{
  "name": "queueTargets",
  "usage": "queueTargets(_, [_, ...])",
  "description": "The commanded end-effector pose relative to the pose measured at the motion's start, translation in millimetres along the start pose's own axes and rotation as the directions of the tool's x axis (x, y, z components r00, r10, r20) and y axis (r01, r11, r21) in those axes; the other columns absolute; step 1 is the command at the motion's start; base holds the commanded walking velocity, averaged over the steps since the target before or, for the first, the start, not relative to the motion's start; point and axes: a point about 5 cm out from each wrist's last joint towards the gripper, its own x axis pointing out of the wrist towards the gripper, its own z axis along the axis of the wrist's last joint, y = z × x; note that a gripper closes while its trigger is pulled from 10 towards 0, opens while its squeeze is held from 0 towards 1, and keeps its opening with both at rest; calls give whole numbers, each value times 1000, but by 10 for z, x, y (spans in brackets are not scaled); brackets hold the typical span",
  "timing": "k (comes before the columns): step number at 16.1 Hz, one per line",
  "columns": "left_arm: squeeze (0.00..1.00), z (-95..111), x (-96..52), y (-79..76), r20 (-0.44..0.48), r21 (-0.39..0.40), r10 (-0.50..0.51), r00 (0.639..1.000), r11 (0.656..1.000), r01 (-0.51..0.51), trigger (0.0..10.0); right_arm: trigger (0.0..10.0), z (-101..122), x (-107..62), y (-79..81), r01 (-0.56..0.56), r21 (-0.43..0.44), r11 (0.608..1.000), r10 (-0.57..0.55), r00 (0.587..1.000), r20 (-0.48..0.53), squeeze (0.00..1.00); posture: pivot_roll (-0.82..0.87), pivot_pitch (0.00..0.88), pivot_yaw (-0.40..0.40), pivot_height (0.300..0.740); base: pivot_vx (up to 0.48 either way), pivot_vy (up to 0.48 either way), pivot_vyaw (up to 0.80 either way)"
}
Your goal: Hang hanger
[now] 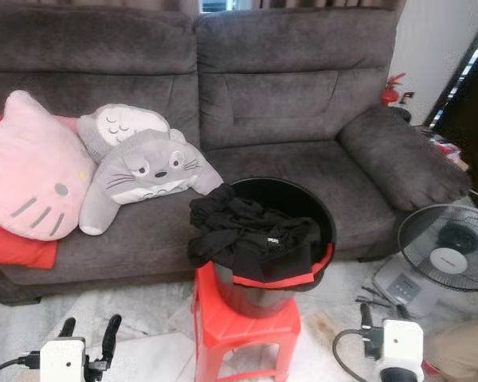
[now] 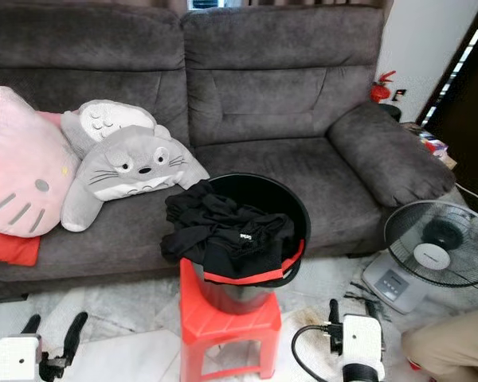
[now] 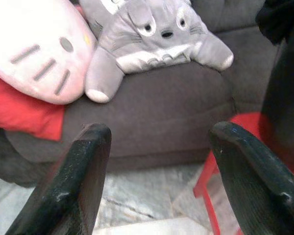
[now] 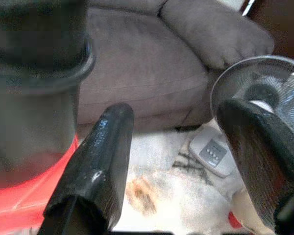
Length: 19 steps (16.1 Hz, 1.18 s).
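Observation:
A black bucket point(image 1: 319, 215) stands on a red plastic stool point(image 1: 247, 322) in front of a grey sofa point(image 1: 303, 103). Black clothes point(image 1: 247, 235) are heaped over its near rim. A red curved strip point(image 1: 283, 280) runs along the lower edge of the heap; I cannot tell whether it is a hanger. My left gripper point(image 1: 89, 328) is low at the bottom left, open and holding nothing, left of the stool; in the left wrist view it point(image 3: 157, 161) faces the sofa front. My right gripper point(image 4: 176, 147) is low, right of the stool, open and holding nothing.
A pink cat cushion point(image 1: 32, 171) and two grey plush toys point(image 1: 147, 171) lie on the sofa's left seat over a red cushion point(image 1: 16, 251). A floor fan point(image 1: 450, 255) stands at the right. A person's knee point(image 1: 462, 350) in beige cloth is at the bottom right. Pale marble floor surrounds the stool.

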Motion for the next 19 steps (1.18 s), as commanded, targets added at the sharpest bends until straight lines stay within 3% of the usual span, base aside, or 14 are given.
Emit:
queueTargets(1, [0, -134, -9, -2, -67, -4, -7, 998, 1000, 6, 10000, 10000, -86, -28, 42, -56, -57, 997, 52, 996, -65, 0, 7, 0, -70, 740, 0, 0, 0])
queueTargets(4, [0, -286, 96, 3, -161, -14, -4, 987, 1000, 2, 10000, 10000, 19, -62, 28, -139, -224, 965, 132, 990, -45, 0, -10, 0, -70, 740, 0, 0, 0])
queueTargets(6, [0, -325, 176, -20, -185, -9, -11, 983, 1000, 9, 10000, 10000, 165, -61, 5, -203, -379, 903, 216, 976, -7, 0, -26, 0, -67, 740, 0, 0, 0])
queueTargets(10, [0, -416, 260, -48, -216, -13, -5, 976, 1000, 2, 10000, 10000, 480, 48, -8, -193, -533, 824, 277, 957, 82, 0, -39, 0, -67, 740, 0, 0, 0])
queueTargets(12, [0, -431, 291, -51, -218, -7, 9, 976, 1000, -10, 10000, 10000, 603, 106, 36, -198, -656, 728, 348, 932, 105, 0, -37, 0, -67, 740, 0, 0, 0])
queueTargets(13, [0, -431, 299, -46, -216, -5, 17, 976, 1000, -19, 10000, 10000, 666, 135, 41, -186, -693, 696, 367, 922, 121, 0, -37, 0, -67, 740, 0, 0, 0])
queueTargets(15, [0, -436, 319, -47, -214, -5, 19, 977, 1000, -21, 10000, 10000, 804, 188, 46, -154, -717, 680, 376, 913, 160, 0, -36, 0, -66, 740, 0, 0, 0])
queueTargets(19, [0, -436, 358, -52, -209, -6, 18, 978, 1000, -20, 10000, 10000, 879, 220, 180, -200, -765, 611, 465, 874, 142, 0, -30, 0, -64, 740, 0, 0, 0])
